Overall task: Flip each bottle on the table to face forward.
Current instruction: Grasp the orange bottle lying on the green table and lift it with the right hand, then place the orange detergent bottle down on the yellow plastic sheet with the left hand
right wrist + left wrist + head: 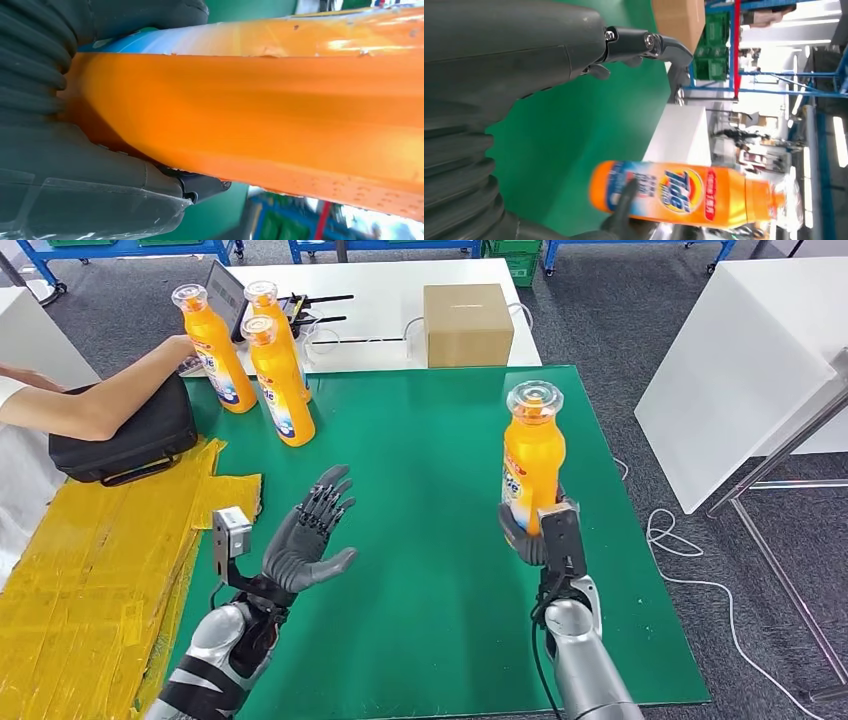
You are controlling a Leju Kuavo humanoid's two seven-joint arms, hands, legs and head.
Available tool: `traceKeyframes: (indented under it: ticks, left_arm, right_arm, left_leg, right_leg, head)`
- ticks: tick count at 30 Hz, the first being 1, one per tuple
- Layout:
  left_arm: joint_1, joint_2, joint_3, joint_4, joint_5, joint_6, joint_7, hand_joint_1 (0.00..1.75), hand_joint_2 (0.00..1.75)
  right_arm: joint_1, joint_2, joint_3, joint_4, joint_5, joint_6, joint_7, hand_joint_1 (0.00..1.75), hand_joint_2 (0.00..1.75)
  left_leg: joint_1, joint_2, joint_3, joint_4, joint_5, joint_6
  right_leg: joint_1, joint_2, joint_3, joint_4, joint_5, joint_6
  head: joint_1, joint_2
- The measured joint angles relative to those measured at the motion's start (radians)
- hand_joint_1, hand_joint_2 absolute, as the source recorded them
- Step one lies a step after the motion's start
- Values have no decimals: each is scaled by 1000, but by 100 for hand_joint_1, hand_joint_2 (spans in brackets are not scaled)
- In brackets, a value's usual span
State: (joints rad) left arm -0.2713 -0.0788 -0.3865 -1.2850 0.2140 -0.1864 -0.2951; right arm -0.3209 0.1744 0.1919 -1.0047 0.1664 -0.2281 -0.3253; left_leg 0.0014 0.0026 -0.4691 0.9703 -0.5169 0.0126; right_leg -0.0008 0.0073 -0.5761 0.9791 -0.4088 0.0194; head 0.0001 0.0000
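My right hand [540, 530] grips the lower part of an upright orange detergent bottle [532, 455] with a clear cap, over the right half of the green mat [420, 440]. The left wrist view shows that bottle [684, 192] with its printed label, and the right wrist view has its orange side [260, 100] close up inside my hand [75, 150]. My left hand [308, 535] hovers open over the mat's left-centre, palm turned toward the bottle, fingers spread. Three more orange bottles [280, 380] stand upright at the mat's far left corner.
A person's arm [90, 400] rests on a black case [125, 440] at the left. Yellow padding [100, 560] lies along the mat's left side. A cardboard box [468, 325] and cables sit on the white table behind. Another white table [740, 360] stands at the right.
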Motion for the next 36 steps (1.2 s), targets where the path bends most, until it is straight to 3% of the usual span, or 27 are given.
traceKeyframes:
  ticks: [5,13,24,33,34,36]
  left_arm:
    - [-59,-22,-51,39,-39,72,-7,0,175]
    - [-111,-46,-114,77,-43,90,-13,0,175]
    - [-135,-49,-134,105,-10,85,-17,0,175]
    - [-137,-48,-134,118,1,84,-16,0,175]
    - [-137,-48,-134,119,4,84,-16,8,175]
    - [-137,-48,-134,123,16,84,-14,95,175]
  right_arm:
    - [-42,62,85,101,21,-15,-40,175,175]
    - [-85,127,209,197,86,-84,-81,175,175]
    - [-119,156,305,284,178,-183,-90,175,175]
    - [-139,156,342,323,203,-206,-80,175,175]
    - [-141,156,346,326,210,-213,-77,175,175]
    - [-144,156,355,332,223,-224,-73,175,175]
  left_leg:
    - [0,0,-1,0,0,0]
    - [0,0,-1,0,0,0]
    - [0,0,-1,0,0,0]
    - [0,0,-2,0,0,0]
    - [0,0,-2,0,0,0]
    - [0,0,-2,0,0,0]
  right_leg:
    - [1,0,-1,0,0,0]
    - [0,0,-1,0,0,0]
    - [0,0,-1,0,0,0]
    - [0,0,-2,0,0,0]
    - [0,0,-2,0,0,0]
    - [0,0,-2,0,0,0]
  head:
    - [0,0]
    - [0,0]
    - [0,0]
    - [0,0]
    - [0,0]
    - [0,0]
